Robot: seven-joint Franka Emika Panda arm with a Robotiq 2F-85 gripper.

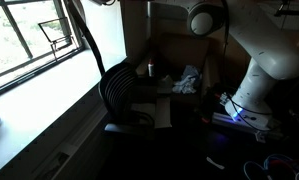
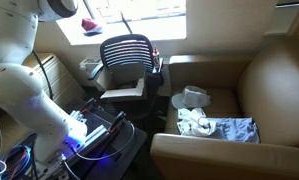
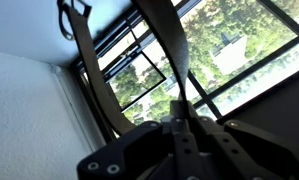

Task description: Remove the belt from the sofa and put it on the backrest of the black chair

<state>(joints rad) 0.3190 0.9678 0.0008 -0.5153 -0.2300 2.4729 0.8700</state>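
My gripper (image 3: 185, 128) is shut on the dark olive belt (image 3: 161, 40) and holds it high up in front of the window. The belt runs up from the fingers and loops down on the left in the wrist view. In an exterior view the belt (image 1: 85, 32) hangs from the top edge, above and beside the black chair (image 1: 123, 92). The gripper itself is out of frame in both exterior views. The black chair's slatted backrest (image 2: 127, 52) is bare. The brown sofa (image 2: 274, 75) stands next to the chair.
Crumpled clothes (image 2: 217, 127) and a white item (image 2: 194, 98) lie on the sofa seat. The window (image 1: 34, 40) and its sill are behind the chair. The robot base (image 2: 34, 100) stands among cables and a blue-lit box (image 2: 94, 135). A small bottle (image 1: 149, 69) stands near the chair.
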